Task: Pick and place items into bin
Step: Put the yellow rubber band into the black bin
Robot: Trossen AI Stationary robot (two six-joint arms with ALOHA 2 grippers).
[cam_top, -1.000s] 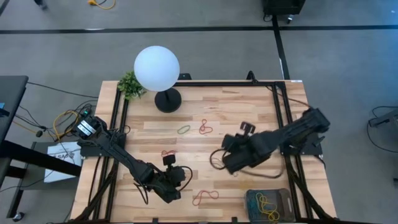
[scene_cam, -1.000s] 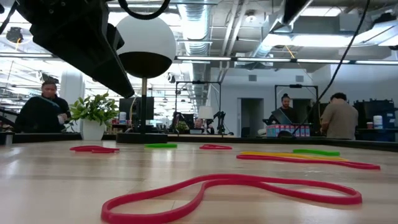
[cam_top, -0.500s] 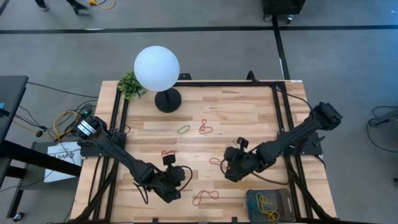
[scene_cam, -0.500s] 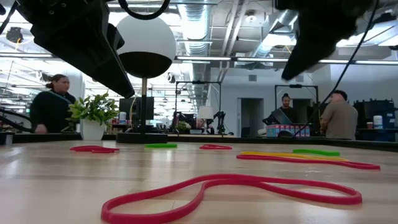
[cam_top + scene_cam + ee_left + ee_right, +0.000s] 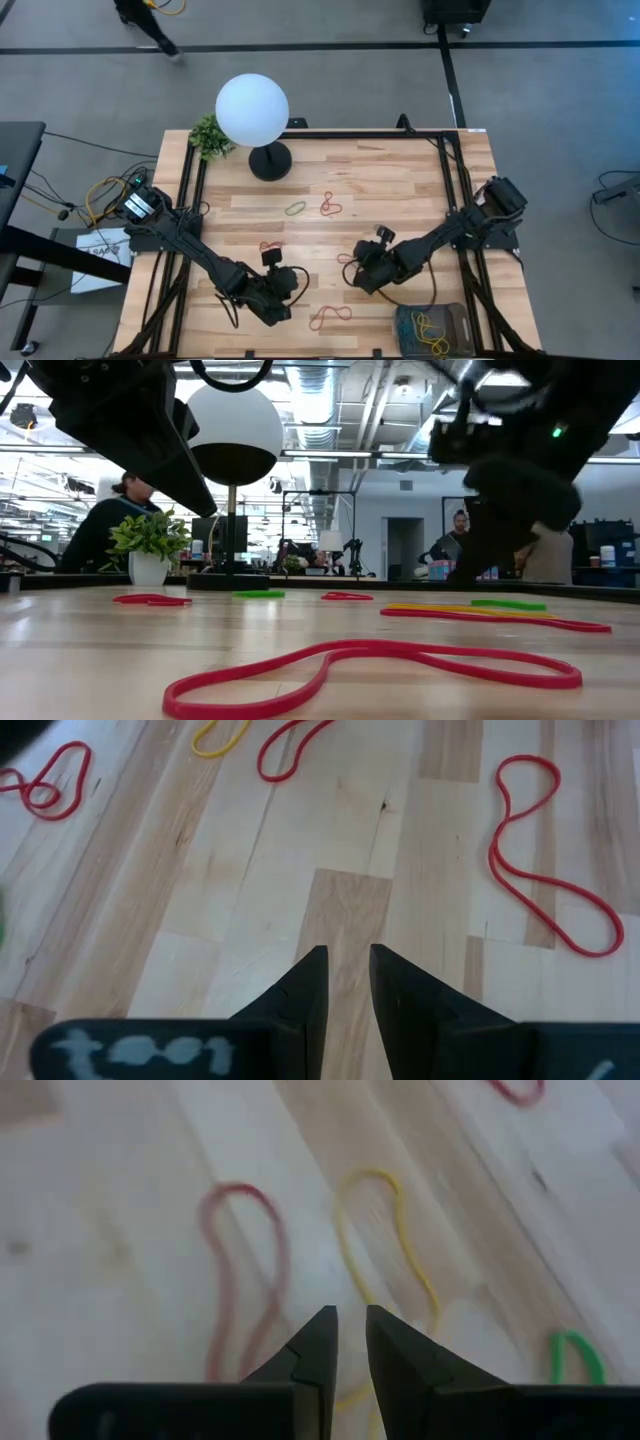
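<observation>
Rubber bands lie scattered on the wooden table (image 5: 400, 175); landmark = white globe lamp (image 5: 252, 108) at the far edge. Going L to R from the lamp: left gripper (image 5: 283, 292) waits near the front edge, well below the lamp, fingers a narrow gap apart w/ nothing between them. Red band (image 5: 330, 318) lies just right of it, small red one (image 5: 270, 246) above it. Green band (image 5: 296, 209) and red twist (image 5: 330, 205) sit closest to the lamp. Further right, right gripper (image 5: 358, 276) hangs low over a red loop (image 5: 240, 1270) and yellow loop (image 5: 385, 1240), tips slightly parted, pinching nothing. Bin (image 5: 402, 332) is at the front right corner, farthest from the lamp, w/ yellow bands (image 5: 432, 328) inside. Step, I'd say: approach for next pick. Next: drop the tips astride one strand, pinch, lift, carry to bin.
</observation>
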